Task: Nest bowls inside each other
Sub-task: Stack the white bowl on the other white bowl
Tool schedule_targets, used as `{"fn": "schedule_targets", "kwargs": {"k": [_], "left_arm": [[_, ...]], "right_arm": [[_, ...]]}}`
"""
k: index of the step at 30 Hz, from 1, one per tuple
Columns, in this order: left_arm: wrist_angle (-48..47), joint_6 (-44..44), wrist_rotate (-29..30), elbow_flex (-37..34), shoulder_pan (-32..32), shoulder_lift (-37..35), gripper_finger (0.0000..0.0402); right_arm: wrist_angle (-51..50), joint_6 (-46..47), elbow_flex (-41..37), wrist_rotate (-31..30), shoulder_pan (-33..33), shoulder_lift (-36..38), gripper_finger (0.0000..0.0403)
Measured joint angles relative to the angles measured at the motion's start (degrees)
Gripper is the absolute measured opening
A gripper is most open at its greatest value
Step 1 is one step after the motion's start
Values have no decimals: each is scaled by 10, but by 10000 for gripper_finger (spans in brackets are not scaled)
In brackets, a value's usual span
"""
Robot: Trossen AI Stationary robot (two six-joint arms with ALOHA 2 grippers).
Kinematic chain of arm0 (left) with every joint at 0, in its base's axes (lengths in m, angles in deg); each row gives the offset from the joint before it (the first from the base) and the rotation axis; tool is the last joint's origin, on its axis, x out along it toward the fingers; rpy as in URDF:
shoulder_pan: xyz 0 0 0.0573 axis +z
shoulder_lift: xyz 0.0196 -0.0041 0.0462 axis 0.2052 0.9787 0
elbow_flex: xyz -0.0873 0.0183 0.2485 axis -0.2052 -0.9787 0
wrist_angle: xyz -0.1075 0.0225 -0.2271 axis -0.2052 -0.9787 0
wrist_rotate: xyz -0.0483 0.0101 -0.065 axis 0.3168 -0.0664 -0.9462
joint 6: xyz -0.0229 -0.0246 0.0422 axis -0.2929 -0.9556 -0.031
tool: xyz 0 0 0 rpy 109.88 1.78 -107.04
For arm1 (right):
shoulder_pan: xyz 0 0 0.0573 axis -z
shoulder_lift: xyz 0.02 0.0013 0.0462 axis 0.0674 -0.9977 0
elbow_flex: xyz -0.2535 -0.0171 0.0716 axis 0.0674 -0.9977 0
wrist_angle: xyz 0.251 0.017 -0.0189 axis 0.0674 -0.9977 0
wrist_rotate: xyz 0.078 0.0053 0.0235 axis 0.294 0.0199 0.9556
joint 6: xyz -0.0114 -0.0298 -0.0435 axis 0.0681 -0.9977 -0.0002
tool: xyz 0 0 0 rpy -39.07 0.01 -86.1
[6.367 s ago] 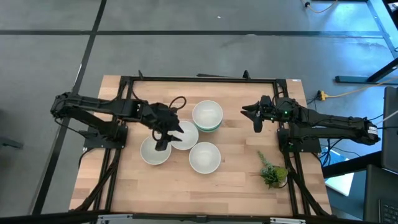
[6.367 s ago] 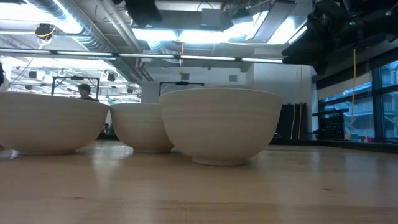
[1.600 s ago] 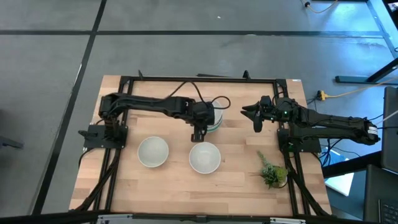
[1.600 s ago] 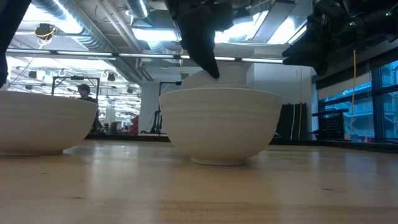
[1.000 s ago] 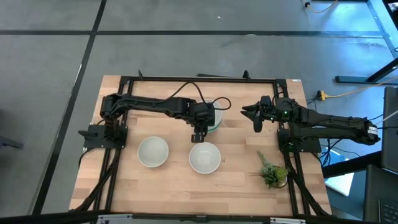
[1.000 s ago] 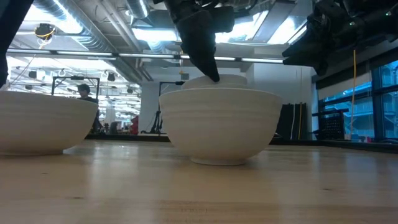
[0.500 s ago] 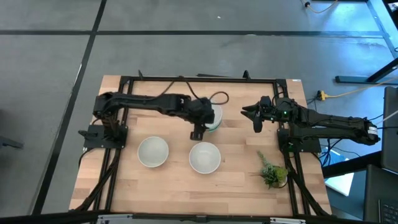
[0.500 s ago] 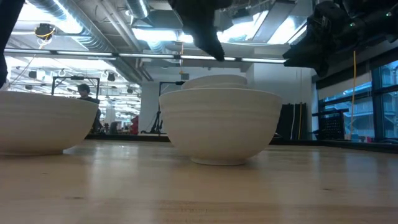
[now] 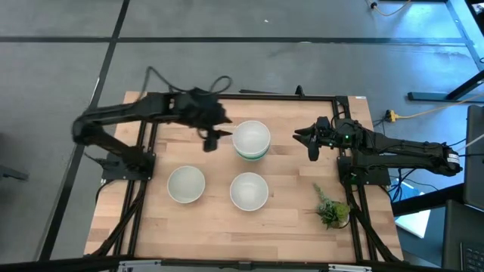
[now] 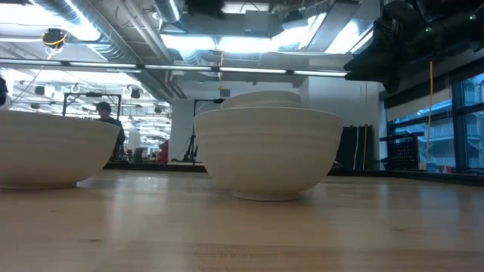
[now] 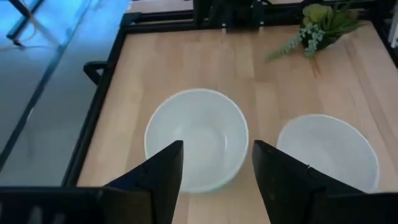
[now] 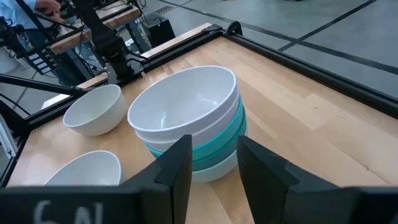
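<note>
The stack of bowls [image 9: 252, 140] stands mid-desk with a white one on top, rims up, round with no long axis, while two loose white bowls [image 9: 187, 183] [image 9: 249, 190] sit nearer, unnested. The left gripper [image 9: 210, 140] hangs beside the stack, fingers apart, empty. The right gripper [image 9: 311, 148] waits opposite, fingers parted too.

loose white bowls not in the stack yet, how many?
2. One white bowl sits front-left, another front-centre. The stack stands behind them; bowls nested inside it can't be fully counted.
</note>
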Motion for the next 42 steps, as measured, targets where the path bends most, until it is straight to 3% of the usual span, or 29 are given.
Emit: {"fn": "schedule_targets", "kwargs": {"k": [10, 21, 28, 42], "left_arm": [[-7, -146, 1, -186, -76, -144, 187], [-59, -252, 35, -316, -168, -163, 187], [-56, -362, 33, -351, -177, -162, 187], [-49, -312, 39, -353, -177, -151, 182]], "right_arm": [[0, -3, 0, 0, 0, 0, 129], [2, -13, 0, 0, 0, 0, 129], [4, -13, 0, 0, 0, 0, 129], [5, -15, 0, 0, 0, 0, 129]]}}
